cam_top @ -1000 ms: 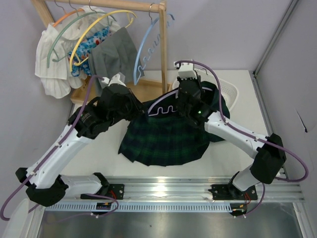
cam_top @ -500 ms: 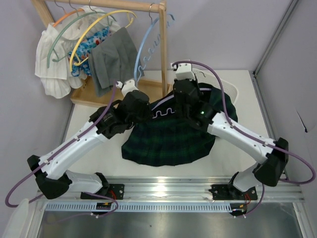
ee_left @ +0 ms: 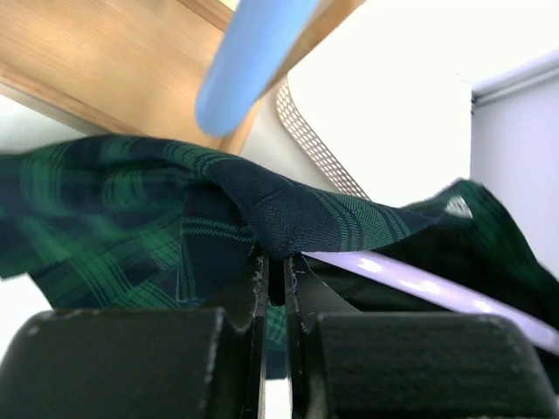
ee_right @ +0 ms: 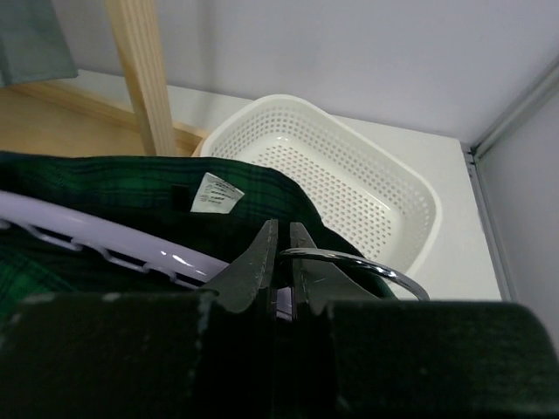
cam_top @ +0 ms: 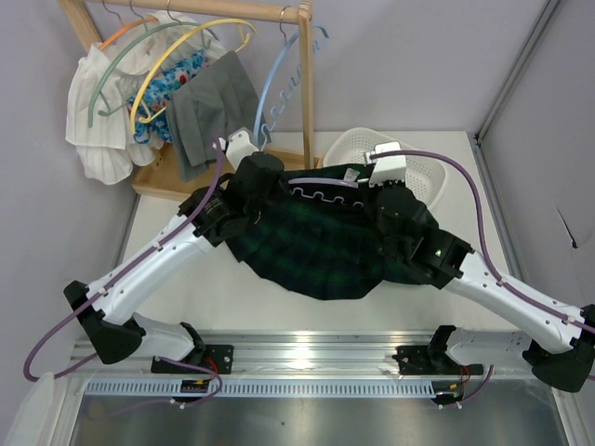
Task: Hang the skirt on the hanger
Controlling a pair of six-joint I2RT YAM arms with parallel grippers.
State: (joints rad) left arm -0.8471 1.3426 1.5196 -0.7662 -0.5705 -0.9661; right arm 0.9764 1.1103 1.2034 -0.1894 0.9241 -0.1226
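Note:
The green and navy plaid skirt (cam_top: 316, 251) hangs lifted above the table, draped over the lavender hanger (cam_top: 321, 189), whose scalloped bar shows along the waistband. My left gripper (cam_top: 263, 177) is shut on the skirt's waistband (ee_left: 279, 209) at the hanger's left end; the lavender hanger arm (ee_left: 419, 284) runs off to the right. My right gripper (cam_top: 389, 190) is shut on the hanger (ee_right: 131, 244) next to its metal hook (ee_right: 367, 266). The skirt's white label (ee_right: 212, 192) shows inside the waistband.
A wooden rack (cam_top: 302, 84) at back left carries a light blue hanger (cam_top: 274, 88), a yellow hanger (cam_top: 177, 56), a grey garment (cam_top: 209, 107) and a white ruffled garment (cam_top: 93, 121). A white perforated basket (cam_top: 409, 158) stands behind the skirt.
Both arms have kept the skirt and hanger off the table, and the left gripper moved back. The right gripper moved toward the front of the table, uncovering the basket; the skirt now hangs from the hanger.

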